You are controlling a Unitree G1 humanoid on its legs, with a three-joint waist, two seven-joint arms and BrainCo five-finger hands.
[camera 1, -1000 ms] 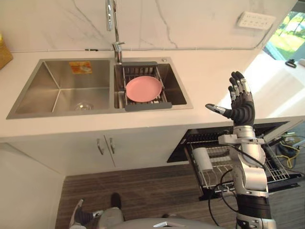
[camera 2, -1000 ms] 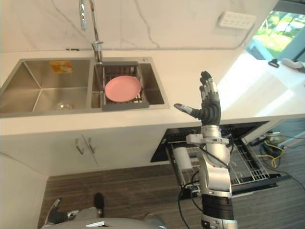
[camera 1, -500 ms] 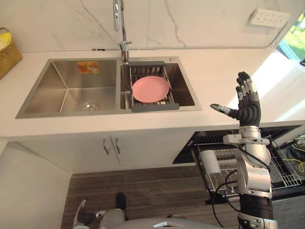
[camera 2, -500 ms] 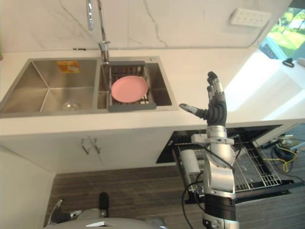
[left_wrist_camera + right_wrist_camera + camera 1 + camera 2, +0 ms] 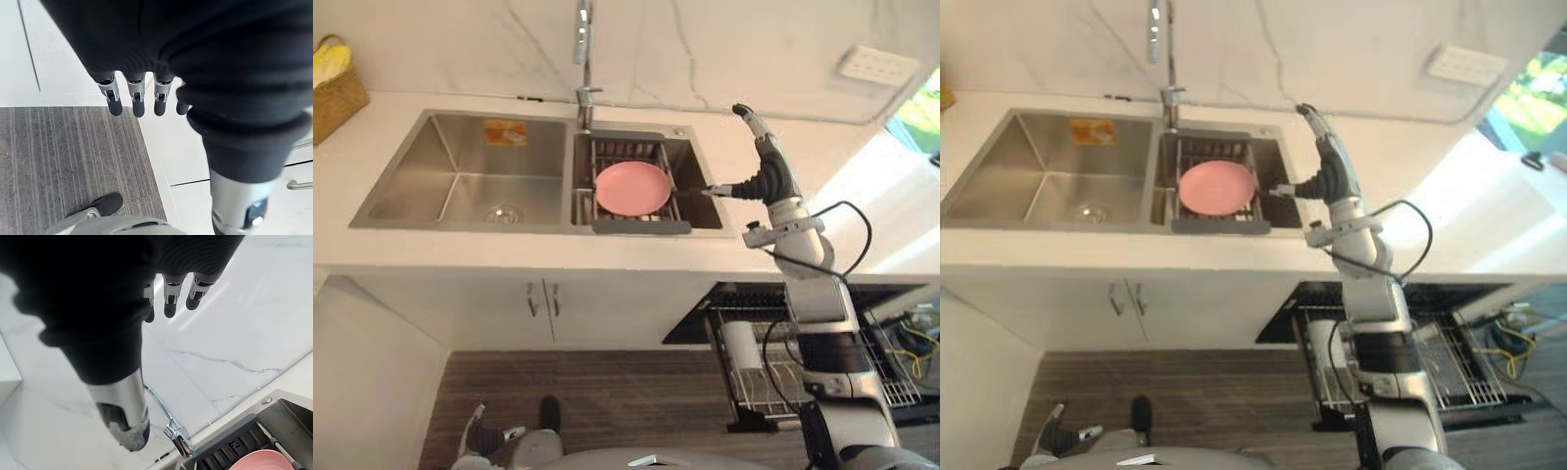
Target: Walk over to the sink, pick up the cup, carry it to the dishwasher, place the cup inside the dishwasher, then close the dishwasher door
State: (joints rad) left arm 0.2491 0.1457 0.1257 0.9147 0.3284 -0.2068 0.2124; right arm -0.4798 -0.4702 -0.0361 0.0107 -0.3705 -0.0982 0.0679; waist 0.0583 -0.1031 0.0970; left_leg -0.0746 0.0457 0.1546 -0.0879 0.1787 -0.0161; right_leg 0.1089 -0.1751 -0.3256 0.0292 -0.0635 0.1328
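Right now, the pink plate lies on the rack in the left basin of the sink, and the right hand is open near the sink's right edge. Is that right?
Not quite. The plate lies on the rack in the right basin of the sink, not the left, as the left eye view shows. The right hand is open near the sink's right edge, as stated.

The head's stereo eyes look down on the sink (image 5: 421, 166); the close right wrist camera shares its faucet (image 5: 178, 438).
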